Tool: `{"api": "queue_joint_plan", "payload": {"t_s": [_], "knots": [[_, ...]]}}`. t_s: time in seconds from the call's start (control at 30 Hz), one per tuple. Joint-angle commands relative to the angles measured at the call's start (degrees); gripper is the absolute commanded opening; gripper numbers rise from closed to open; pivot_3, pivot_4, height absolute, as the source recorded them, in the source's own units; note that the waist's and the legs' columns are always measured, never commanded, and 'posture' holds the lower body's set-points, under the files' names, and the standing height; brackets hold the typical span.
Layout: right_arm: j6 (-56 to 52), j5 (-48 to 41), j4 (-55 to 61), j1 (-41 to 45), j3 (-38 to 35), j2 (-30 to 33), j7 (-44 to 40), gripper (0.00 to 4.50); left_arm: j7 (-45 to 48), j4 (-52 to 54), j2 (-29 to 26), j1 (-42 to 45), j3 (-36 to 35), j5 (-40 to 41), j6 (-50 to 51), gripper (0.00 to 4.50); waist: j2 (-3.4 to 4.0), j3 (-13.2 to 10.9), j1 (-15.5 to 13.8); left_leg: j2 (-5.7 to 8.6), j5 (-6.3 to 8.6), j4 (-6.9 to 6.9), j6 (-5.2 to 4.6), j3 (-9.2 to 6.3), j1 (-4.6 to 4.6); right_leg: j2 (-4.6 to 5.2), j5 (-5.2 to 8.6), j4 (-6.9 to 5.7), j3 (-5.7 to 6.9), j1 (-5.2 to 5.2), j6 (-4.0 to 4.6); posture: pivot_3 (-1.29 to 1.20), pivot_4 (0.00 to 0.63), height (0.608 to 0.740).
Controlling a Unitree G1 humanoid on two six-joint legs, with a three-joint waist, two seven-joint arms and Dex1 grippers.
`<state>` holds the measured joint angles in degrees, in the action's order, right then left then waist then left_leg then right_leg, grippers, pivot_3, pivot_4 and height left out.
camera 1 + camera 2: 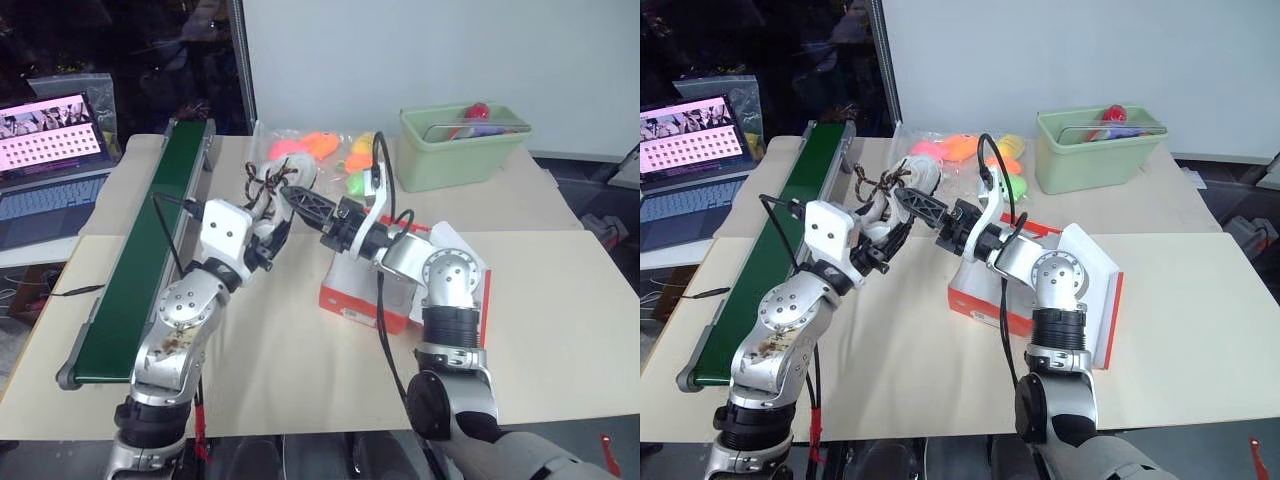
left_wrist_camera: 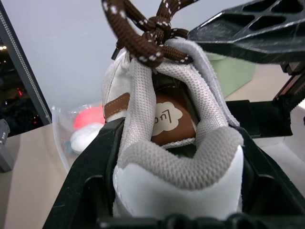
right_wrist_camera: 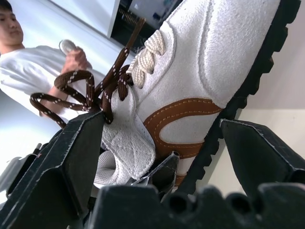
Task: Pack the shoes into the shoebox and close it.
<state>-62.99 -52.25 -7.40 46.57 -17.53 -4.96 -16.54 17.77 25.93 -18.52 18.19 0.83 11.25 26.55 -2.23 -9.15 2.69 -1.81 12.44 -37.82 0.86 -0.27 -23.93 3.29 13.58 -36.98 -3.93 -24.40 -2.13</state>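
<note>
One white shoe [image 1: 285, 183] with dark brown laces hangs in the air above the table, left of the shoebox. My left gripper [image 1: 268, 212] is shut on its heel end, and the grey heel collar [image 2: 176, 157] sits between the black fingers [image 2: 88, 191]. My right gripper [image 3: 162, 126] is open, with its jaws standing on either side of the shoe's side [image 3: 214, 62] and not pressing on it. The red-orange shoebox [image 1: 975, 303] lies open on the table under my right arm, its white-lined lid [image 1: 1095, 290] tilted back to the right.
A green conveyor belt [image 1: 150, 250] runs along the table's left side. A clear bag of bright soft toys [image 1: 320, 150] and a pale green bin [image 1: 460, 145] stand at the back. A laptop [image 1: 50, 130] sits far left. A person [image 3: 28, 62] appears in the right wrist view.
</note>
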Motion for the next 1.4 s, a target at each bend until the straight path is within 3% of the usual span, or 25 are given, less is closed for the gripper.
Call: {"api": "queue_joint_plan", "payload": {"t_s": [0.03, 0.27, 0.63, 1.07, 1.2, 1.4], "knots": [[0.5, -0.4, -0.4, 0.2, 2.3, -1.6, -0.2, 4.50, 2.9, 2.4, -0.7, 3.0, 0.5, 1.3, -1.8, 2.77, 0.00, 0.0, 0.0, -0.01, 0.00, 0.00, 0.00, -0.01, 0.00, -0.01, 0.00, 0.00, 0.00, -0.01, 0.00, 0.00, 0.150, 0.729], [1.0, -1.2, -1.1, 0.2, 1.8, -1.0, 0.0, 4.50, 3.2, 0.5, -1.4, 2.6, -0.9, 1.0, -2.0, 2.77, 0.00, 0.0, -0.1, 0.00, 0.00, 0.00, 0.00, 0.00, 0.00, 0.00, 0.00, 0.01, 0.00, 0.00, 0.00, 0.00, 0.150, 0.729], [-5.5, -7.0, 3.0, -2.2, 0.8, 5.2, -2.0, 4.50, 6.4, -0.5, -7.6, -2.2, -8.6, 1.9, -3.0, 2.77, 0.01, 0.0, -0.1, -0.01, 0.00, 0.01, 0.00, 0.00, -0.01, 0.01, 0.00, 0.08, 0.00, -0.01, 0.00, 0.00, 0.150, 0.729], [-3.4, -6.6, 0.9, -1.5, 1.0, 5.3, -1.8, 4.50, 7.5, 2.0, -7.7, 0.1, -6.9, 3.5, -0.9, 2.77, 0.01, 0.0, -0.1, -0.01, 0.00, 0.01, 0.00, 0.00, -0.01, 0.00, 0.00, 0.12, 0.00, 0.01, 0.00, 0.00, 0.150, 0.729], [-3.1, -6.6, 0.5, -1.4, 0.9, 5.2, -1.7, 4.50, 8.2, 4.7, -7.5, 1.0, -6.0, 5.5, 1.2, 2.77, 0.01, 0.0, -0.1, -0.01, 0.00, 0.01, 0.00, 0.00, -0.01, -0.01, 0.00, 0.13, 0.00, 0.01, 0.00, 0.00, 0.150, 0.729], [-1.7, -6.0, -1.1, -0.6, 1.1, 4.8, -1.7, 4.50, 9.1, 9.7, -5.7, 2.2, -6.0, 16.1, 10.4, 2.77, 0.01, 0.0, -0.1, -0.02, 0.00, 0.01, 0.00, -0.01, -0.03, -0.01, 0.00, 0.12, 0.00, 0.01, -0.01, 0.00, 0.150, 0.729]]}}
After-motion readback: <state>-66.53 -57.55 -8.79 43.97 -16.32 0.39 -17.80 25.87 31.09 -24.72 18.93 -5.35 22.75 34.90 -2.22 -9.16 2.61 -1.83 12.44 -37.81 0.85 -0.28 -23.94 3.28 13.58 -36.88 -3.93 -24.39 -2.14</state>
